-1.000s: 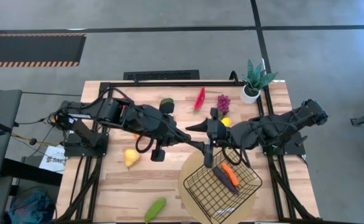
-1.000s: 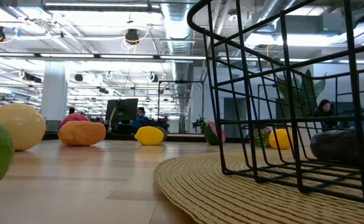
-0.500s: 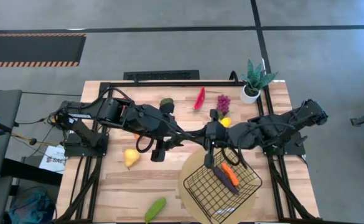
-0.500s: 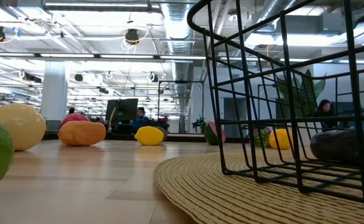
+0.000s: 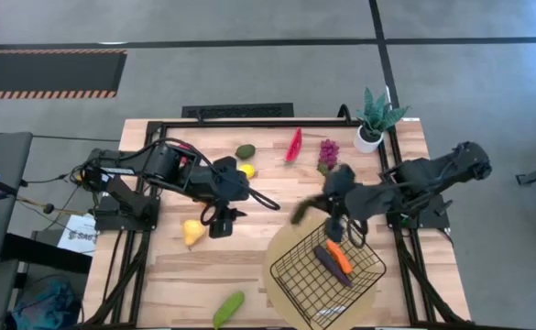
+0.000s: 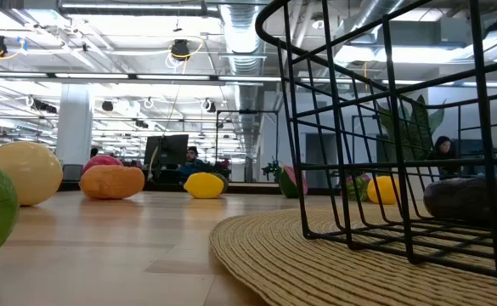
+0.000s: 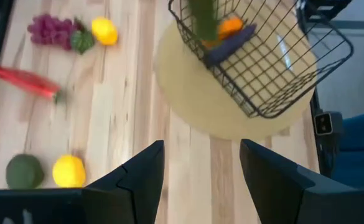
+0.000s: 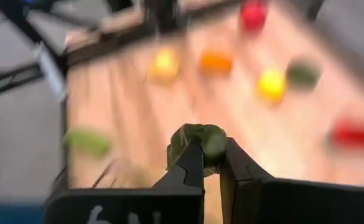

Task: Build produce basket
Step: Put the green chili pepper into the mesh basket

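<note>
So the right end effector [image 8: 210, 163] is clamped on a green cucumber [image 8: 197, 144], you can see it pinched between both fingers in the right wrist view. From the high view that cucumber [image 5: 301, 211] sits just above the far-left corner of the basket [image 5: 297, 275], kinda blurry there. The basket is a black wire one resting on a round tan mat [image 5: 275, 266] at the near right part of the desk [image 5: 176, 275]. Inside it already: a carrot [image 5: 339, 258] and an aubergine [image 5: 329, 264] side by side.

The left end effector [image 7: 200, 180] is partly open with nothing between the fingers, hanging over the middle-left of the desk.

Loose produce on the desk: a pear [image 5: 191, 232] near the left arm, a 2nd cucumber [image 5: 228, 308] at the near edge, an avocado [image 5: 245, 151] and lemon [image 5: 247, 170] toward the far side, a watermelon slice [image 5: 294, 145], and purple grapes [image 5: 328, 150]. A potted plant [image 5: 375, 117] stands at the far right corner.
</note>
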You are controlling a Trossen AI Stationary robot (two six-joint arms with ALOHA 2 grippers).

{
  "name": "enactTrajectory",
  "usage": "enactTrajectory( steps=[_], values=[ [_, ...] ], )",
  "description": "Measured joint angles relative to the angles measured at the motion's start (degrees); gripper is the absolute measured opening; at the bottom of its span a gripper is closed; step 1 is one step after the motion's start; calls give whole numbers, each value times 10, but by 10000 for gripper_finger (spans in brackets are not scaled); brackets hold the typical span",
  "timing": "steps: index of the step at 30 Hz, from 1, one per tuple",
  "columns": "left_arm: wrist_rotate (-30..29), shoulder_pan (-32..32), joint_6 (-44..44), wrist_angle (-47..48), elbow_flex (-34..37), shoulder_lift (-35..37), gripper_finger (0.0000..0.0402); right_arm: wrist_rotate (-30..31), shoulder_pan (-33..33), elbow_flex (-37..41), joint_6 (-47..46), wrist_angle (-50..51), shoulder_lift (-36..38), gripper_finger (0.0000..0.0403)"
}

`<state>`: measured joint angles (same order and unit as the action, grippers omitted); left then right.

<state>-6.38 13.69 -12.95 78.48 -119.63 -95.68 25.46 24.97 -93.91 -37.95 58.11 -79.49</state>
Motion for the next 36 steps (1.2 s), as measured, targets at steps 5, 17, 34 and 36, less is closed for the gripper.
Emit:
enactTrajectory(
  steps=[5, 17, 34, 36],
  values=[
    [0, 0, -2, 5, 0, 0, 195, -137, 38, 0, -166, 102, -6, 16],
    [-3, 0, 2, 3, 0, 0, 195, -269, 79, 0, -288, 159, -88, 15],
    [-3, 0, 2, 6, 0, 0, 195, -433, -28, 0, -40, 157, -242, 15],
    [-3, 0, 2, 7, 0, 0, 195, -446, -35, 0, -19, 156, -257, 14]
  ],
)
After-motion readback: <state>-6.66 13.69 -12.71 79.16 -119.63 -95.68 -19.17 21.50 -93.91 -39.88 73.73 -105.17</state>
